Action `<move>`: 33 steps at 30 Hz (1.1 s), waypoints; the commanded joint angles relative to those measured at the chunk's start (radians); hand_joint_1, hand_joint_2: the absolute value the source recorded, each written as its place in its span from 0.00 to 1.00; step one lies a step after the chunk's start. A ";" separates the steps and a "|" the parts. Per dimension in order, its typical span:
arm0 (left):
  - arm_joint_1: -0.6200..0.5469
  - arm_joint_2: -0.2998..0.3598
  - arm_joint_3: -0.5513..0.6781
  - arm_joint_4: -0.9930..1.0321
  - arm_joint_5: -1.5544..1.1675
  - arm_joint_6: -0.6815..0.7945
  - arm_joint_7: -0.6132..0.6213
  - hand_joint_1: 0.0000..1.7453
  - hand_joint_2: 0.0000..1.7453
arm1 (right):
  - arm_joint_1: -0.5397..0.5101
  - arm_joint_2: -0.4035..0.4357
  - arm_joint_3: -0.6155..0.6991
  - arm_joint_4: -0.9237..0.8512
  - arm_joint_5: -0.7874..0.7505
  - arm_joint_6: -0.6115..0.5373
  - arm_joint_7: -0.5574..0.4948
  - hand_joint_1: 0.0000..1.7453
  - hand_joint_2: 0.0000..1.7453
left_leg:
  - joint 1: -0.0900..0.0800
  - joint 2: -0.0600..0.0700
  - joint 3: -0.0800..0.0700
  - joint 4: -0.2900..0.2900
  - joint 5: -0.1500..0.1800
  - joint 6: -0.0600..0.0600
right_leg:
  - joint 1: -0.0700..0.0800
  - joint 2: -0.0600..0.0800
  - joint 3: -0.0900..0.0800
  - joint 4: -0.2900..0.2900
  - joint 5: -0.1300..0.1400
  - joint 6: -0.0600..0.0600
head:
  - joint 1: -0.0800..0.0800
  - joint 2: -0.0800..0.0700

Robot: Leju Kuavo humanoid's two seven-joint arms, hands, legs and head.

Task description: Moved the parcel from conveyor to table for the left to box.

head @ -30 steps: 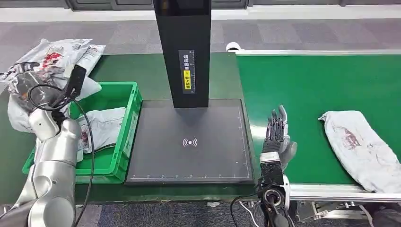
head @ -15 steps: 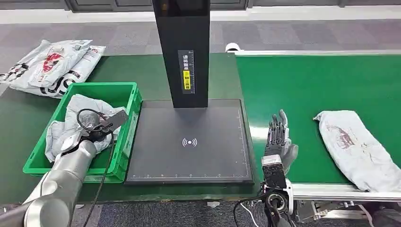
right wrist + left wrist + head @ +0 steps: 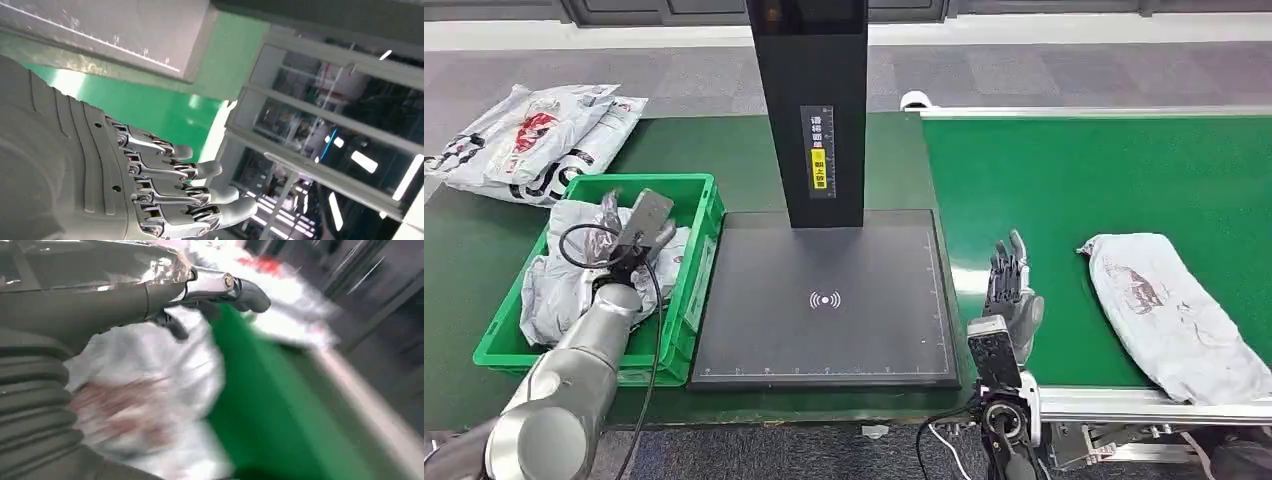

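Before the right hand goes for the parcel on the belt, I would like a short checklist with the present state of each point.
1. Right hand free, fingers apart: ok.
2. Parcel on the belt within view, lying flat, nothing on it: ok.
3. Black scan pad bare, ready to receive the parcel: ok.
4. Left hand over the green crate, away from the pad: ok.
5. Left hand has let go of the parcel in the crate: cannot tell, the wrist view is blurred.
6. Belt stopped: cannot tell.

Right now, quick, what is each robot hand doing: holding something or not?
Left robot hand: over the parcel in the green bin; grip cannot be told.
Right robot hand: open, holding nothing.
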 commanded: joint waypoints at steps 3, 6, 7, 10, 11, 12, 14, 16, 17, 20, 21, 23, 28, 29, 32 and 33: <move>-0.105 -0.084 0.168 -0.033 0.149 -0.013 -0.132 0.00 0.00 | -0.152 -0.046 -0.103 0.257 0.004 -0.054 0.008 0.00 0.00 | 0.001 -0.002 -0.002 0.000 0.001 0.001 | 0.001 -0.003 -0.001 -0.001 0.001 0.000 | 0.000 0.000; -0.108 -0.118 0.120 -0.039 0.205 -0.067 -0.146 0.00 0.00 | -0.180 -0.084 -0.161 0.320 0.038 -0.107 0.038 0.00 0.00 | 0.001 -0.005 -0.003 0.000 0.002 0.001 | 0.001 -0.006 0.000 -0.002 0.001 0.001 | 0.000 0.000; -0.108 -0.118 0.120 -0.039 0.205 -0.067 -0.146 0.00 0.00 | -0.180 -0.084 -0.161 0.320 0.038 -0.107 0.038 0.00 0.00 | 0.001 -0.003 -0.002 0.001 0.001 0.001 | 0.001 -0.004 -0.001 -0.001 0.000 0.001 | 0.000 0.000; -0.108 -0.118 0.120 -0.039 0.205 -0.067 -0.146 0.00 0.00 | -0.180 -0.084 -0.161 0.320 0.038 -0.107 0.038 0.00 0.00 | 0.000 -0.003 -0.003 0.000 0.001 0.001 | 0.000 -0.004 -0.001 -0.001 0.000 0.001 | 0.000 0.000; -0.107 -0.116 0.118 -0.038 0.206 -0.068 -0.147 0.00 0.00 | -0.181 -0.081 -0.161 0.321 0.039 -0.108 0.037 0.00 0.00 | 0.000 -0.003 -0.003 0.000 0.001 0.001 | 0.001 -0.004 -0.001 -0.002 0.001 0.001 | 0.000 0.000; -0.104 -0.115 0.097 -0.034 0.224 -0.100 -0.151 0.00 0.00 | -0.190 -0.086 -0.177 0.346 0.065 -0.144 0.053 0.00 0.00 | 0.001 -0.002 -0.003 0.001 0.001 0.001 | 0.001 -0.003 -0.002 -0.001 0.001 0.000 | 0.000 0.000; -0.087 -0.124 0.075 -0.021 0.284 -0.207 -0.137 0.00 0.00 | -0.228 -0.121 -0.214 0.443 0.107 -0.196 0.078 0.00 0.00 | 0.000 -0.002 -0.004 0.000 0.001 0.001 | 0.001 -0.003 -0.002 -0.001 0.001 0.001 | 0.000 0.000; -0.054 -0.135 0.056 -0.007 0.361 -0.373 -0.165 0.00 0.00 | -0.275 -0.155 -0.256 0.565 0.143 -0.259 0.084 0.00 0.00 | 0.000 -0.002 -0.003 0.000 0.001 0.001 | 0.000 -0.003 -0.002 -0.002 0.001 0.001 | 0.000 0.000; -0.030 -0.147 0.044 0.009 0.402 -0.471 -0.191 0.00 0.00 | -0.301 -0.180 -0.269 0.643 0.186 -0.314 0.113 0.00 1.00 | 0.000 -0.003 -0.001 -0.002 0.002 0.002 | 0.000 -0.004 0.000 -0.004 0.001 0.001 | 0.000 0.000; 0.027 -0.180 -0.027 0.023 0.404 -0.502 -0.240 0.00 0.00 | -0.328 -0.200 -0.346 0.709 0.281 -0.314 0.145 0.00 1.00 | -0.001 -0.004 0.000 -0.003 0.002 0.002 | -0.001 -0.005 0.002 -0.004 0.001 0.001 | 0.000 0.000; 0.035 -0.185 -0.041 0.029 0.400 -0.519 -0.248 0.00 0.00 | -0.332 -0.204 -0.354 0.718 0.313 -0.314 0.171 0.00 1.00 | -0.001 -0.005 0.000 -0.004 0.003 0.003 | -0.001 -0.006 0.002 -0.006 0.001 0.002 | 0.000 0.000; 0.059 -0.201 -0.087 0.034 0.378 -0.528 -0.254 0.00 1.00 | -0.328 -0.199 -0.419 0.678 0.438 -0.314 0.242 0.00 1.00 | -0.002 -0.006 -0.002 -0.003 0.003 0.004 | -0.002 -0.008 0.002 -0.005 0.001 0.002 | 0.000 0.000; 0.112 -0.268 -0.177 0.040 0.368 -0.521 -0.292 0.00 1.00 | -0.369 -0.204 -0.582 0.677 0.833 -0.314 0.473 0.00 1.00 | -0.004 -0.005 -0.003 -0.001 0.001 0.004 | -0.004 -0.007 -0.002 -0.003 0.000 0.002 | 0.000 0.000; 0.118 -0.275 -0.181 0.028 0.376 -0.528 -0.292 0.00 1.00 | -0.374 -0.212 -0.580 0.682 0.874 -0.314 0.510 0.00 1.00 | -0.004 -0.006 -0.003 -0.001 0.002 0.004 | -0.004 -0.008 -0.001 -0.003 0.000 0.002 | 0.000 0.000; 0.126 -0.293 -0.195 0.040 0.402 -0.520 -0.292 0.00 1.00 | -0.399 -0.240 -0.562 0.719 1.045 -0.314 0.684 0.00 1.00 | -0.004 -0.005 -0.005 -0.001 0.001 0.004 | -0.004 -0.006 -0.002 -0.003 0.001 0.003 | 0.000 0.000; 0.124 -0.297 -0.203 0.045 0.404 -0.512 -0.288 0.00 1.00 | -0.405 -0.248 -0.559 0.739 1.073 -0.314 0.725 0.00 1.00 | -0.004 -0.003 -0.006 0.001 0.000 0.004 | -0.003 -0.005 -0.003 -0.002 0.001 0.003 | 0.000 0.000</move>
